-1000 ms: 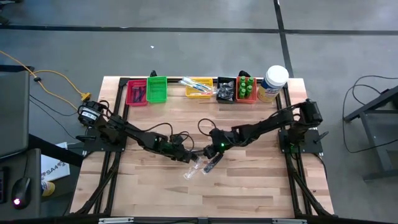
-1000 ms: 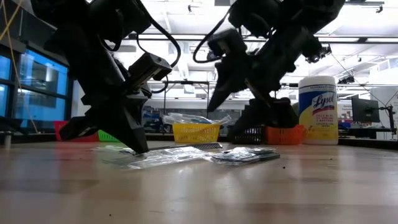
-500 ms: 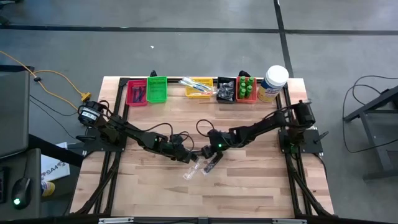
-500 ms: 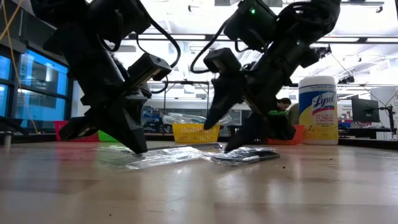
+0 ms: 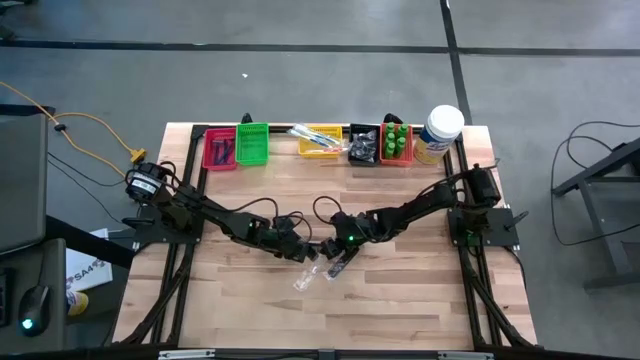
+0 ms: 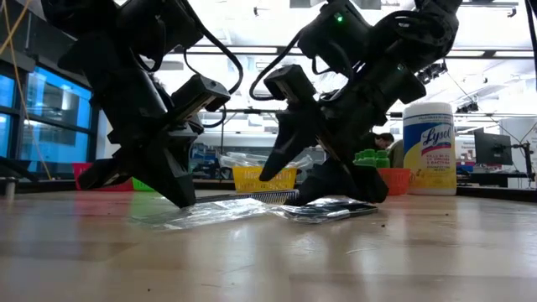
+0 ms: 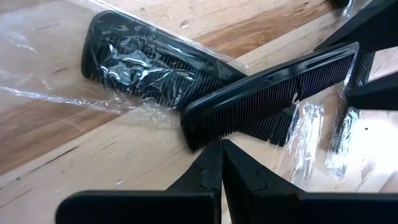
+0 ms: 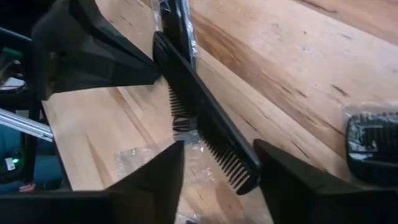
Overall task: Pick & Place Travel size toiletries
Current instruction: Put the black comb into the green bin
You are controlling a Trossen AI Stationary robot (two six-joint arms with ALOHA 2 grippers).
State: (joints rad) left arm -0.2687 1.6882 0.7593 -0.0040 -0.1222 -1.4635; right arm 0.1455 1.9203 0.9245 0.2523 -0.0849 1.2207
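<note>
Bare black comb [image 8: 205,121] between parted right gripper [image 8: 214,165] fingers, wrist-view only; left gripper [image 7: 222,163] closed on the comb's end; wooden table [image 5: 400,300].

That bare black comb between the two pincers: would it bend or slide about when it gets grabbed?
The bare black comb looks like thin hard plastic, so probably stiff and light. It is held at one end by the left gripper, so it should not skid much when nudged. Its fine teeth look easy to snag.

Left gripper [image 6: 180,200] down at table [image 6: 268,260], tips pinching the black comb's end. Right gripper [image 6: 289,180] low beside it, fingers apart over black comb [image 6: 260,196]. Behind: yellow bin [image 6: 264,179], orange bin [image 6: 400,180], white Lysol jar [image 6: 429,148].
</note>
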